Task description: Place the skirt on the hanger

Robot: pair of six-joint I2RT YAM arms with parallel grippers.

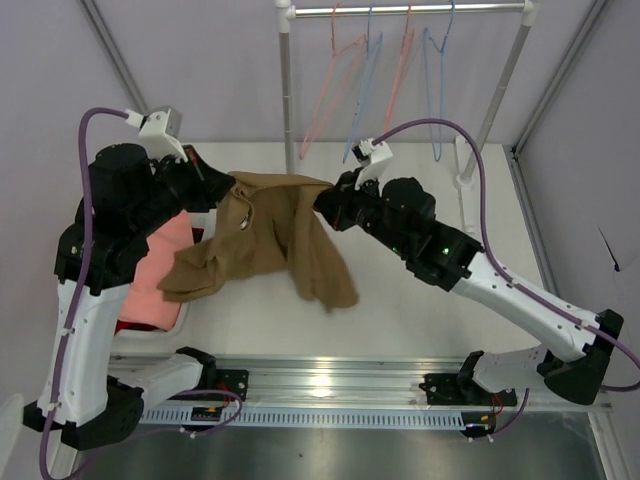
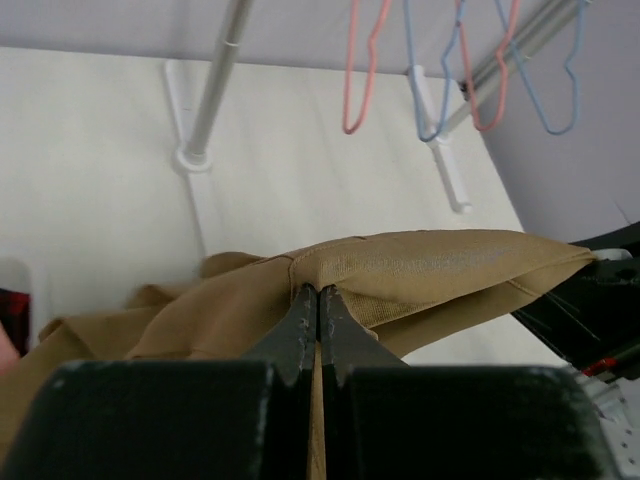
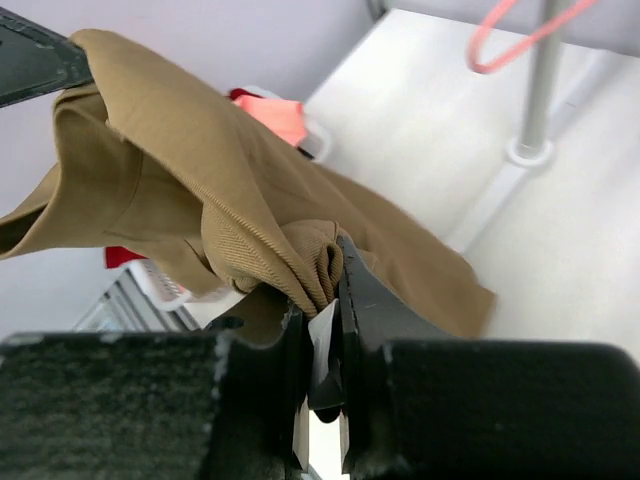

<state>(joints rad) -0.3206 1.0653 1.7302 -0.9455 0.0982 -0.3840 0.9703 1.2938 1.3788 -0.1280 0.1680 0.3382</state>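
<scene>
Left jaws, right jaws clenched on skirt (image 1: 280,230) edges; it drapes between them.

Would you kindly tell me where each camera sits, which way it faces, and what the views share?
Top external: above and behind the bases, looking down on the table; both arms show, left gripper and right gripper holding the skirt between them.
Left wrist: on the left arm, facing the rack; its shut fingers pinch the skirt.
Right wrist: on the right arm, facing the salmon garment; its fingers clamp bunched skirt.
Shared: all three see the skirt; both wrist views see the rack.
</scene>
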